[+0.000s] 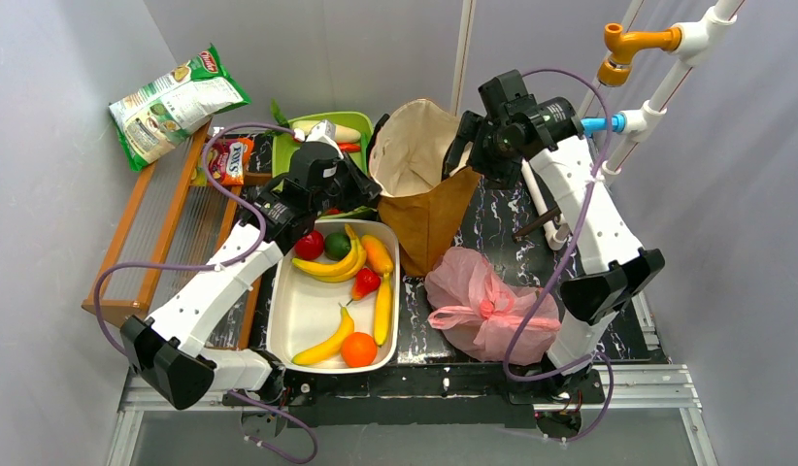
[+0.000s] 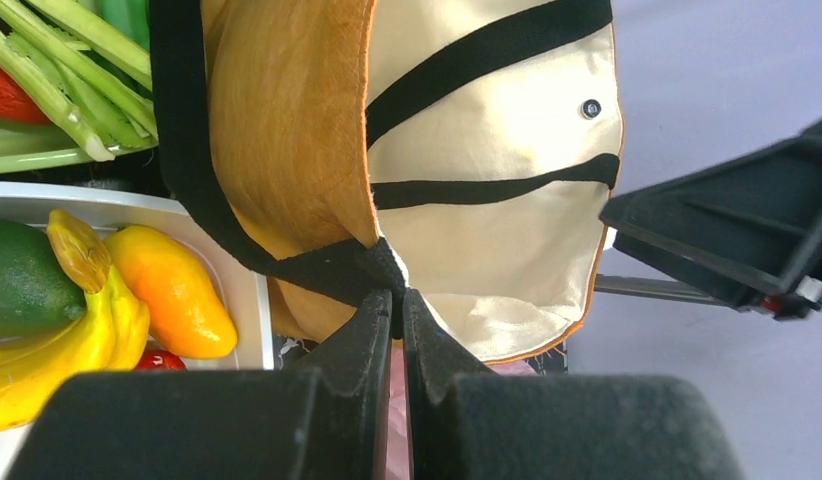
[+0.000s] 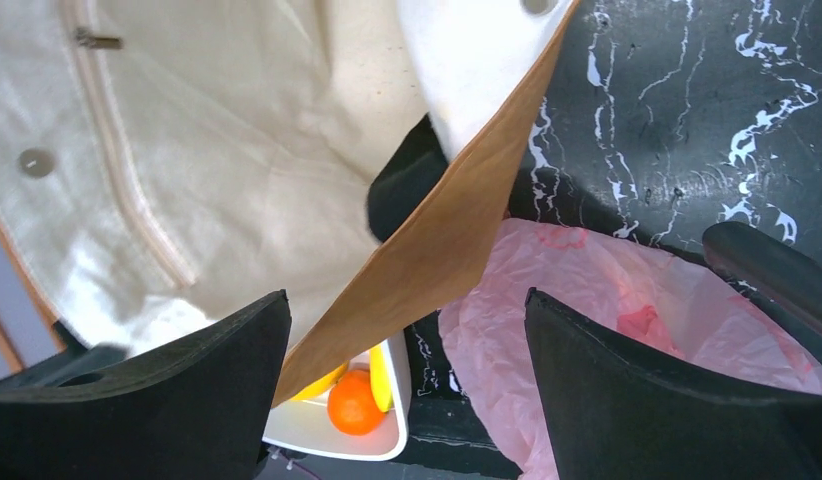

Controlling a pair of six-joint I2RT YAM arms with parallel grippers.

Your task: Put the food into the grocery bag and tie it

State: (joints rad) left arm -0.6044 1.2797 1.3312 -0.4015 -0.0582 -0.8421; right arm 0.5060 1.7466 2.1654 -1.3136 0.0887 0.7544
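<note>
crisp packet (image 1: 172,102), green and white, propped at the back left: red roundel near its top corner reads "lay's". remaining print on it too small to make out. small snack pack (image 1: 230,160) on the wooden shelf (image 1: 172,218): pale block letters across the front, not legible. both wrist views: no text, labels or numbers.

On the black marbled worktop (image 1: 502,223), a white rectangular plastic tray (image 1: 283,330) sits at 8 o'clock and holds the small plastic toy fruits (image 1: 358,349). A thin pink plastic grocery bag (image 1: 473,291) lies at 4 o'clock, right of it. A soft brown tote bag (image 1: 429,218) stands at 12 o'clock, behind both. A green plastic tray (image 1: 288,146) lies at 11 o'clock. A crisp packet (image 1: 172,102) is at 10 o'clock, at the far end of a wooden rack (image 1: 172,223).
</note>
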